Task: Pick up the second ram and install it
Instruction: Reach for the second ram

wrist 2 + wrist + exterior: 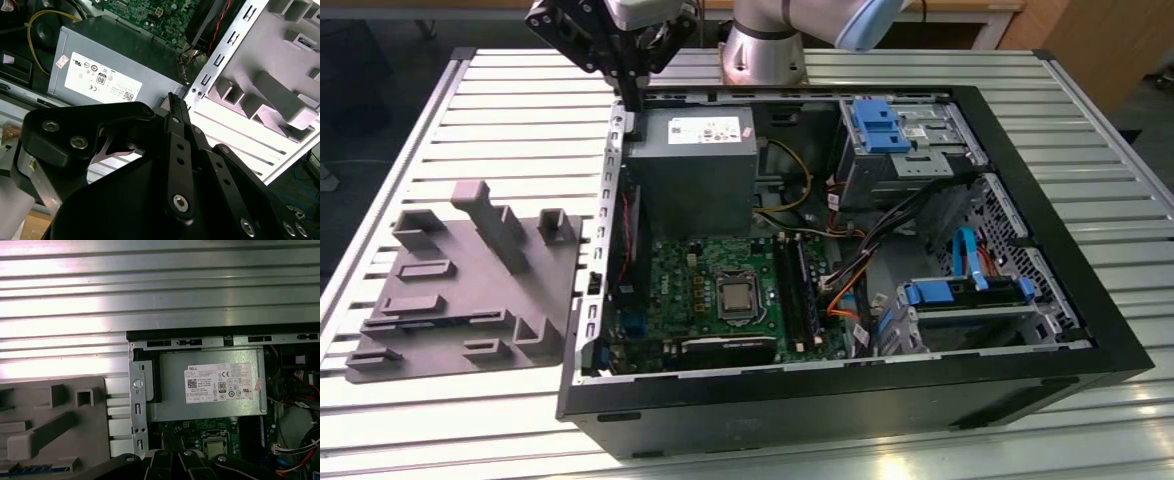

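My gripper (pixel 630 98) hangs above the far left corner of the open computer case (pixel 1067 300), over the grey power supply (pixel 691 160). Its black fingers (pixel 174 112) lie together, shut, with nothing between them. The grey plastic tray (pixel 454 290) lies on the table at the exterior view's left, beside the case. In the first wrist view a thin blue-green strip (pixel 32 469) sits in a slot of the tray (pixel 50 425); it looks like the edge of the second ram, apart from the gripper. Long black memory slots (pixel 797 280) run beside the processor (pixel 736 295).
The case stands on a ribbed metal table (pixel 494 120). Inside it are orange and black cables (pixel 847 270), blue drive brackets (pixel 881 125) and a drive cage (pixel 961 295). Tall grey blocks (pixel 494 225) rise from the tray. The arm's base (pixel 761 50) stands behind the case.
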Robot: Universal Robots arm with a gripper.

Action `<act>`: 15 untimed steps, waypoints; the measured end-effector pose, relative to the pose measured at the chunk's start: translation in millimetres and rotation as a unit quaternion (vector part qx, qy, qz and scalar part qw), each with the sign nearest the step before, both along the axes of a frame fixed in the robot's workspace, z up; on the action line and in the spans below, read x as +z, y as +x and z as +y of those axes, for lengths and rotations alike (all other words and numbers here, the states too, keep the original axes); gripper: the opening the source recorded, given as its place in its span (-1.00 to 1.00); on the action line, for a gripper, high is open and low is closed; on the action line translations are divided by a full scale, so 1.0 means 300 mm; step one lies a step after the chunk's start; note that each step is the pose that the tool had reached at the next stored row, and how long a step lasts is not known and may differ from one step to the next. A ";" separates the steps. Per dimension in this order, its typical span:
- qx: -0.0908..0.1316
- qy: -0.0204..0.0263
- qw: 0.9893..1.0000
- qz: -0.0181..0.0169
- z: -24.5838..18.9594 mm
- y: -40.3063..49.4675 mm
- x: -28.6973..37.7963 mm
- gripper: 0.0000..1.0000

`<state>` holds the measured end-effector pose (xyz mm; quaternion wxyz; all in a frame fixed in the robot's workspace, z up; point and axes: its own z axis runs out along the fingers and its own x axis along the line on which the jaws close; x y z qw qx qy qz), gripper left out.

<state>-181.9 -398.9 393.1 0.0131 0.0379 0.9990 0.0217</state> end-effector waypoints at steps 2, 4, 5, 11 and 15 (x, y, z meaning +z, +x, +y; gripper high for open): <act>0.000 0.000 1.000 0.000 0.000 -0.002 0.000 -0.79; 0.000 0.000 1.000 0.000 0.000 -0.004 0.000 -0.79; 0.000 0.000 1.000 0.000 0.000 -0.005 0.000 -0.79; 0.000 0.000 1.000 0.000 0.000 -0.011 0.000 -0.79; 0.000 0.000 1.000 0.000 0.000 -0.014 0.000 -0.79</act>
